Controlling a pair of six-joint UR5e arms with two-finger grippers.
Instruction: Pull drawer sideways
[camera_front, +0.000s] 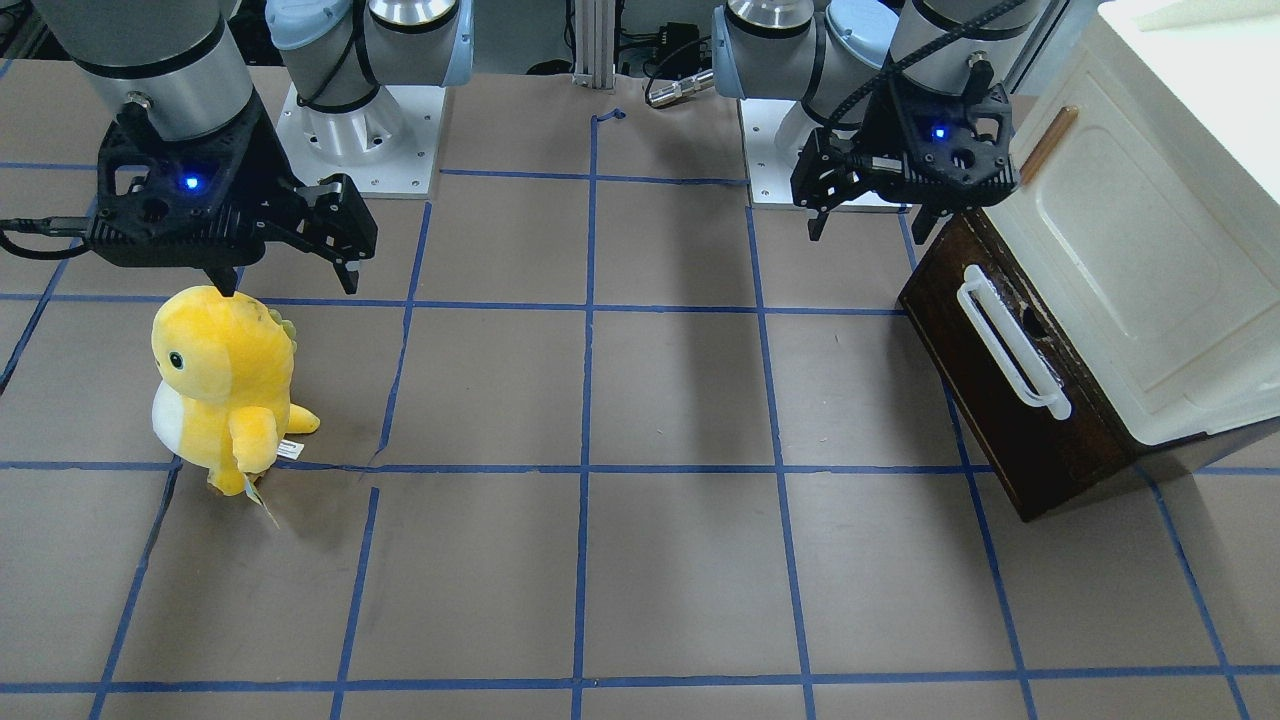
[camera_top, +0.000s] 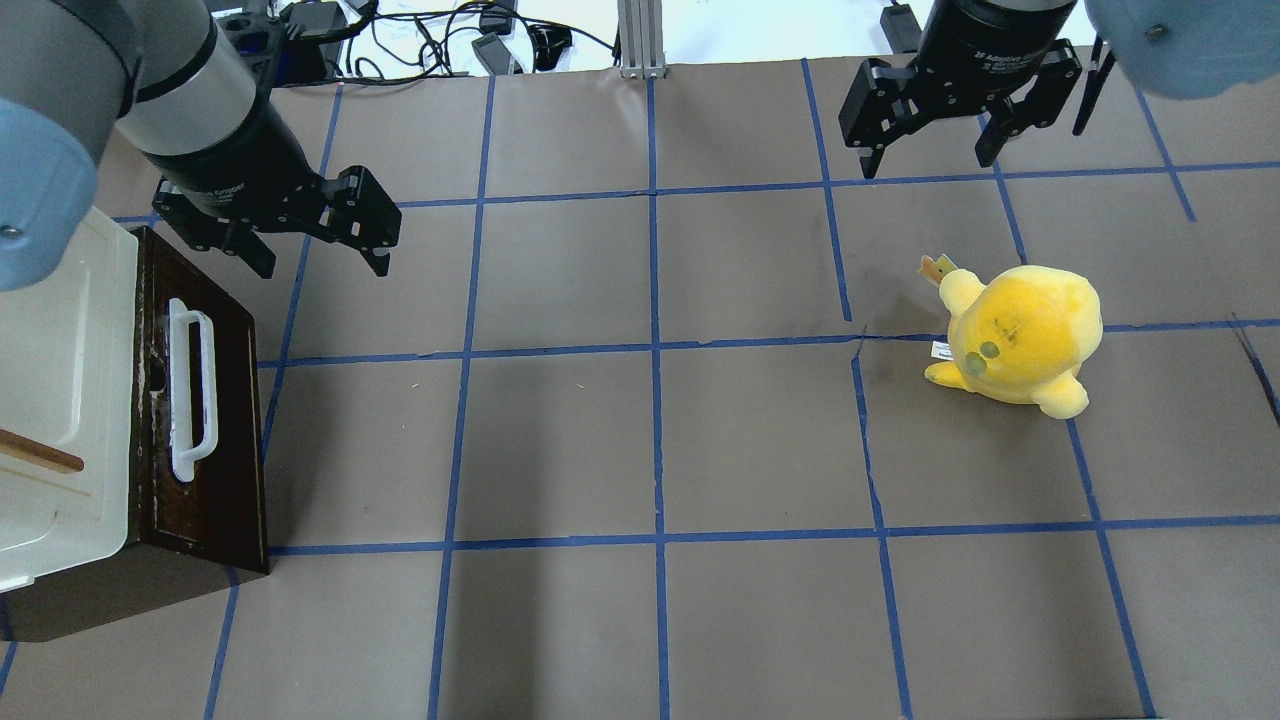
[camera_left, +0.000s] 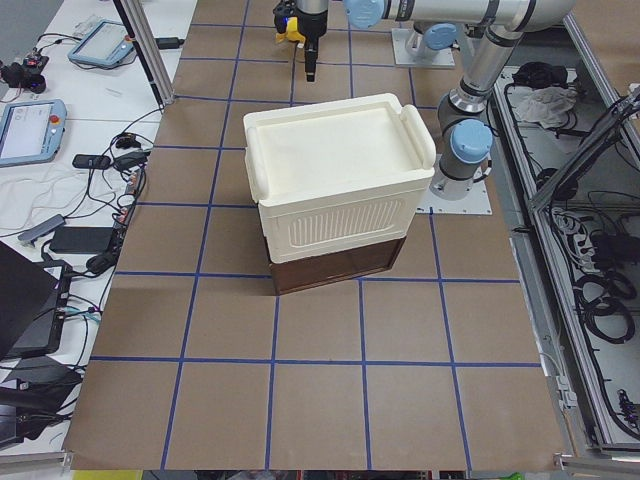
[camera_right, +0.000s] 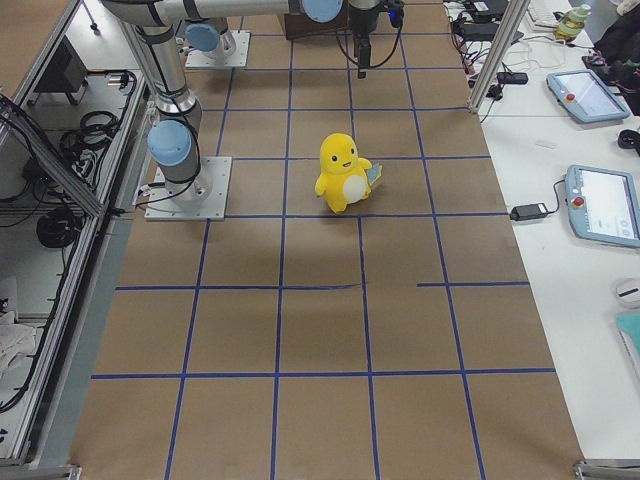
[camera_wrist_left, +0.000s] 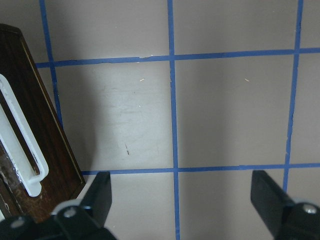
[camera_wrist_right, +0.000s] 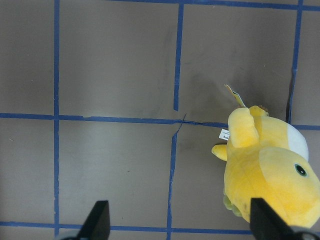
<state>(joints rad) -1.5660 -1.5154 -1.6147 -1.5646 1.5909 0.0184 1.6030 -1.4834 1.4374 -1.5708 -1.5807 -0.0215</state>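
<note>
The drawer (camera_front: 1000, 400) has a dark brown front and a long white bar handle (camera_front: 1010, 345), and sits shut under a cream-white cabinet (camera_front: 1130, 250). It also shows in the overhead view (camera_top: 225, 440) and at the left of the left wrist view (camera_wrist_left: 30, 100). My left gripper (camera_front: 870, 228) is open and empty. It hovers over the table by the drawer front's corner nearest the robot base, beside the handle's end and not touching it (camera_top: 322, 262). My right gripper (camera_front: 288, 280) is open and empty, far off across the table (camera_top: 926, 160).
A yellow plush toy (camera_front: 225, 385) stands on the table below my right gripper, and also shows in the right wrist view (camera_wrist_right: 270, 170). The cabinet door has a small tan wooden handle (camera_front: 1048, 143). Brown paper with blue tape lines covers the table (camera_top: 650, 430).
</note>
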